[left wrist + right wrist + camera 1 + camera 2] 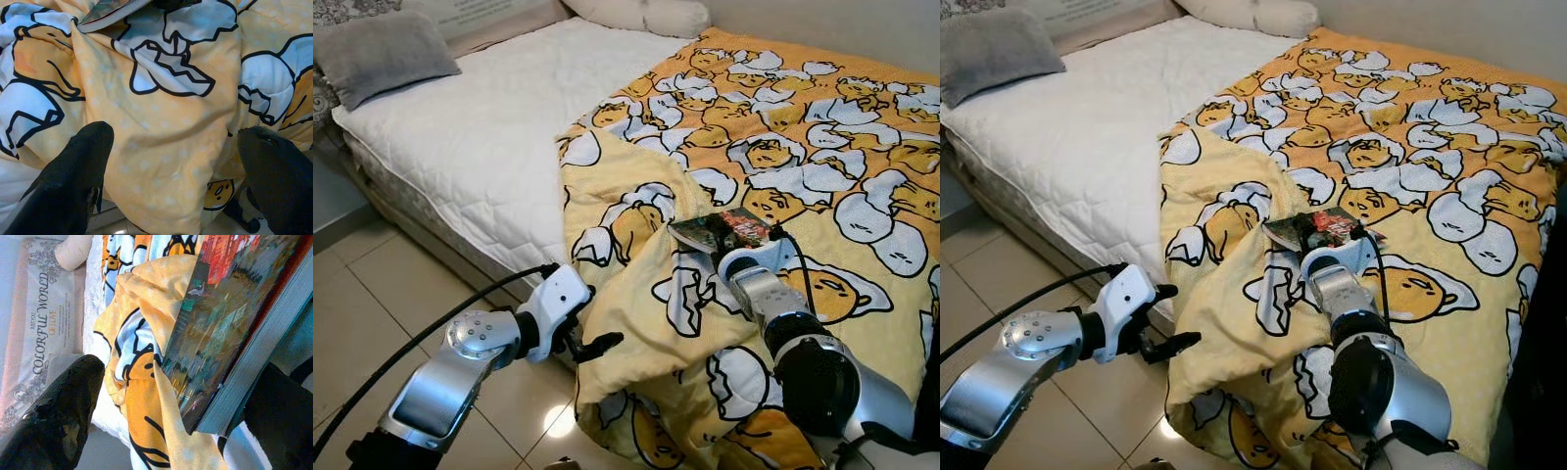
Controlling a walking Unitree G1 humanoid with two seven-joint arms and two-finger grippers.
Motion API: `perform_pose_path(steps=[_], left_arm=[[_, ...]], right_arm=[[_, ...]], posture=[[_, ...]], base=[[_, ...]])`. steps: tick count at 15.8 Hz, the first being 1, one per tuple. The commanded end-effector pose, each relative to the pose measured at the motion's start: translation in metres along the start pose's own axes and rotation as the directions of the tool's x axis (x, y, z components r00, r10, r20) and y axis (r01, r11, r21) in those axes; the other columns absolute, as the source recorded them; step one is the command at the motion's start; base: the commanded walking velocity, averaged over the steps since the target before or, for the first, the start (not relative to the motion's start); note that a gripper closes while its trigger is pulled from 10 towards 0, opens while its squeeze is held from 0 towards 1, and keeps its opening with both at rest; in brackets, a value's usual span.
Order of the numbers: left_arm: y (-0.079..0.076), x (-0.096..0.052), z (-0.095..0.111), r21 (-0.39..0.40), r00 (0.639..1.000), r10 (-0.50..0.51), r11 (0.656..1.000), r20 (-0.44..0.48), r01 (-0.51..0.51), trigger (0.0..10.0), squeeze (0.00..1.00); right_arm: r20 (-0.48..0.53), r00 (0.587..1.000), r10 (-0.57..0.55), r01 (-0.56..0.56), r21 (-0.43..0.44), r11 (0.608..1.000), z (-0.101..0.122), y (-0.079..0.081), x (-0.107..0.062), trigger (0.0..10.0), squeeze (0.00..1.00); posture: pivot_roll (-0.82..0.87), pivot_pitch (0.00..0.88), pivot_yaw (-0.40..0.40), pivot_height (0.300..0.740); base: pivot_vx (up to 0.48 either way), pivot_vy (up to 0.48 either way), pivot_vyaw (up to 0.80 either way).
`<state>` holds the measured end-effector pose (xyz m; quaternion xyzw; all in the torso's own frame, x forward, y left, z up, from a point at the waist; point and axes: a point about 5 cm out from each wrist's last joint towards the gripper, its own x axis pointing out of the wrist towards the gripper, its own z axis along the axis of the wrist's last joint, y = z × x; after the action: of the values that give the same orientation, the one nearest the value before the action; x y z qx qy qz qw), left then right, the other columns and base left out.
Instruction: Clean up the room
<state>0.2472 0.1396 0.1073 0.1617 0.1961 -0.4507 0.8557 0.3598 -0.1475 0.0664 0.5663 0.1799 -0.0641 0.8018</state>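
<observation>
A dark-covered book [722, 231] lies on the yellow egg-print blanket [822, 157], near the fold where that blanket spills off the bed [480, 147] toward the tiled floor [352, 323]. The right end effector [745, 257] sits right at the book's near edge, fingers spread wide to either side of it; whether they touch it yet looks doubtful. The left end effector [592, 345] hovers beside the hanging blanket fold below the book, fingers wide apart, gripping nothing.

Bright, even light and sharp head views; glare spots the floor tile [560, 423], and near fingers [73, 181] blur.
</observation>
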Motion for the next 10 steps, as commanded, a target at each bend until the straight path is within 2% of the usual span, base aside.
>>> perform_pose_path(steps=[1, 2, 3, 10], left_arm=[[-0.001, -0.001, 0.003, 0.009, 1.000, 0.006, 1.000, 0.006, -0.006, 10.0, 0.89], [-0.001, 0.000, 0.002, 0.007, 1.000, 0.009, 1.000, 0.007, -0.009, 10.0, 0.89], [-0.001, 0.001, 0.003, 0.003, 1.000, 0.015, 1.000, 0.008, -0.015, 10.0, 0.89], [-0.003, 0.003, 0.001, -0.005, 1.000, 0.018, 1.000, 0.006, -0.018, 10.0, 0.89]], right_arm=[[-0.006, 1.000, 0.002, -0.001, 0.016, 1.000, -0.003, 0.007, 0.002, 10.0, 0.00], [-0.029, 0.999, -0.029, 0.029, -0.002, 1.000, -0.007, 0.005, 0.002, 2.5, 0.00], [-0.040, 0.997, -0.067, 0.066, -0.008, 0.998, -0.010, 0.001, 0.002, 0.0, 0.00], [-0.035, 0.991, -0.133, 0.134, 0.024, 0.991, -0.011, -0.008, 0.000, 0.0, 0.00]], posture=[[0.03, 0.000, 0.003, 0.740], [0.03, 0.000, -0.008, 0.740], [0.03, 0.002, -0.012, 0.740], [0.03, 0.009, -0.009, 0.740]], base=[[0.000, 0.000, 0.00], [0.000, 0.000, 0.00], [0.000, 0.000, 0.00], [0.000, 0.000, 0.00]])
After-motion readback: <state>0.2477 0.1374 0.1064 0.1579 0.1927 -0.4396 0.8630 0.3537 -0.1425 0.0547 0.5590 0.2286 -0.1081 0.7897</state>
